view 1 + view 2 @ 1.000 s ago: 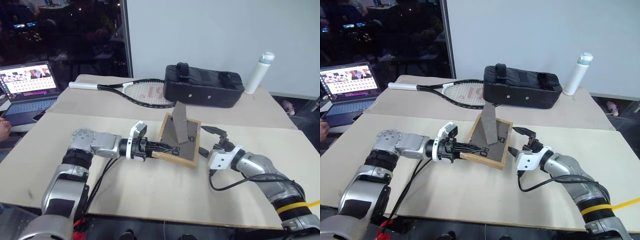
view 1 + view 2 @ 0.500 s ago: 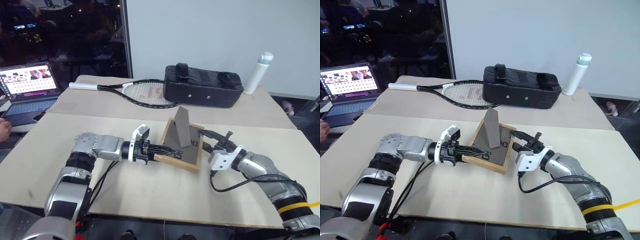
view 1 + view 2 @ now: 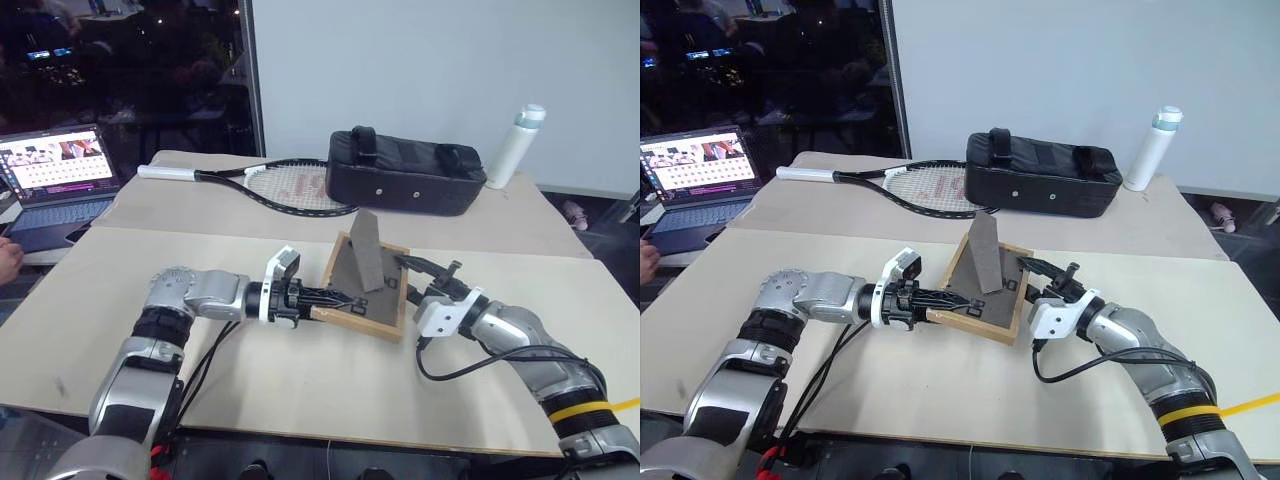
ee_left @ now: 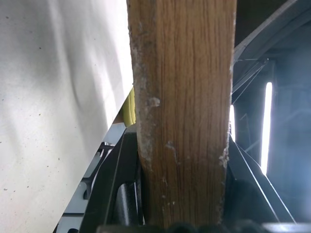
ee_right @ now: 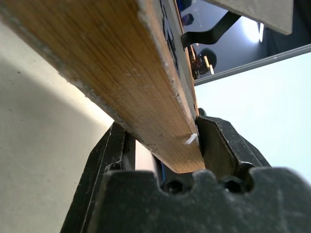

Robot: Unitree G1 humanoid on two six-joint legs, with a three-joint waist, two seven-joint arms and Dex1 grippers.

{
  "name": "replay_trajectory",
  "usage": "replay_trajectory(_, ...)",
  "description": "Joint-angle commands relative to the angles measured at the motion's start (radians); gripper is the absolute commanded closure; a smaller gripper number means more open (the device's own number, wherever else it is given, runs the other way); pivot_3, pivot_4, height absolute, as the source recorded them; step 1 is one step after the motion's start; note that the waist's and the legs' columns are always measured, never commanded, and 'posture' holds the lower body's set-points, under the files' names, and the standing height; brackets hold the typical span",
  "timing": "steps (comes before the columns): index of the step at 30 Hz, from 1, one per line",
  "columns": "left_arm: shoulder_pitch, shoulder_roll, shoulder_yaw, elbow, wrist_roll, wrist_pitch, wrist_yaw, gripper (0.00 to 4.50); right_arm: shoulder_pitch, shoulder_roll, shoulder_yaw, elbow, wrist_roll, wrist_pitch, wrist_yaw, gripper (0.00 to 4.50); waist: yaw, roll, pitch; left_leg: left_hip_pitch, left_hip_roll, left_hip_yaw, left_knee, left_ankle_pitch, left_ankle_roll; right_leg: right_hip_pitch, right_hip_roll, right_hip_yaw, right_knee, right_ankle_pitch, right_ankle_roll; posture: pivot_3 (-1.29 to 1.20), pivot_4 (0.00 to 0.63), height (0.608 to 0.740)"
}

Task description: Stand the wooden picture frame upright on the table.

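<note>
Wooden picture frame (image 3: 366,287) — left pincer (image 3: 338,299) and right pincer (image 3: 418,281) each clamp an edge.

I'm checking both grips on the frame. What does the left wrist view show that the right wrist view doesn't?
Left wrist view alone: the left tool shut on the wooden picture frame, one black finger pressed against each side of the wood.

Right wrist view alone: the right tool with the frame's wood edge between its fingers, closed on it, and the dark back and fold-out stand.

Both: the frame's light wood close up, and the beige table beside it.
</note>
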Motion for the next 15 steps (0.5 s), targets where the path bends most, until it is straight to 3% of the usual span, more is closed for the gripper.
replay_trajectory(1, 0.034, 0.028, 0.006, -0.181, 0.033, -0.017, 0.001, 3.31, -0.025, 0.012, -0.025, -0.005, 0.070, -0.001, 0.008, 2.76, -0.001, 0.000, 0.000, 0.000, 0.000, 0.000, 0.000, 0.000, 0.000, 0.000, 0.000, 0.000, 0.000, 0.000, 0.000, 0.00, 0.150, 0.726)
replay_trajectory(2, 0.070, 0.026, 0.037, -0.279, 0.102, -0.064, -0.021, 3.31, -0.028, 0.012, -0.028, -0.001, 0.073, 0.001, 0.010, 2.76, -0.001, 0.000, 0.000, 0.000, 0.000, 0.000, 0.000, 0.000, 0.000, 0.000, 0.000, 0.000, 0.000, 0.000, 0.000, 0.00, 0.150, 0.726)
replay_trajectory(4, 0.116, 0.054, 0.054, -0.376, 0.138, -0.053, -0.071, 2.31, -0.033, 0.012, -0.035, 0.004, 0.087, 0.006, 0.019, 2.76, -0.001, 0.000, 0.000, 0.000, 0.000, 0.000, 0.000, 0.000, 0.000, 0.000, 0.000, 0.000, 0.000, 0.000, -0.001, 0.00, 0.150, 0.726)
replay_trajectory(5, 0.130, 0.068, 0.054, -0.398, 0.141, -0.040, -0.095, 2.11, -0.035, 0.013, -0.038, 0.006, 0.093, 0.007, 0.024, 2.77, -0.001, -0.001, 0.001, 0.000, 0.000, 0.000, 0.000, 0.000, -0.001, 0.000, 0.000, 0.000, 0.000, 0.000, -0.001, 0.00, 0.150, 0.726)
replay_trajectory(7, 0.162, 0.120, 0.082, -0.531, 0.275, -0.096, -0.189, 1.27, -0.041, 0.012, -0.046, 0.009, 0.122, 0.013, 0.047, 3.05, 0.000, -0.001, 0.001, 0.000, 0.000, 0.000, 0.000, 0.001, -0.001, 0.000, 0.000, 0.000, 0.001, 0.000, -0.001, 0.00, 0.150, 0.726)
replay_trajectory(11, 0.373, 0.274, 0.113, -0.956, 0.779, -0.627, -0.674, 0.00, -0.047, 0.012, -0.037, 0.015, 0.250, 0.069, 0.173, 3.20, -0.005, 0.000, 0.001, 0.001, 0.000, 0.000, -0.001, 0.001, -0.001, 0.000, 0.000, 0.000, 0.000, 0.001, -0.002, 0.00, 0.150, 0.726)
replay_trajectory(15, 0.459, 0.341, 0.148, -0.968, 0.861, -0.714, -0.871, 0.00, -0.050, 0.030, -0.055, -0.014, 0.465, 0.238, 0.333, 3.25, 0.003, 0.001, 0.002, 0.003, 0.001, 0.001, -0.003, 0.001, -0.001, 0.002, 0.000, 0.000, 0.000, 0.000, -0.004, 0.00, 0.150, 0.726)
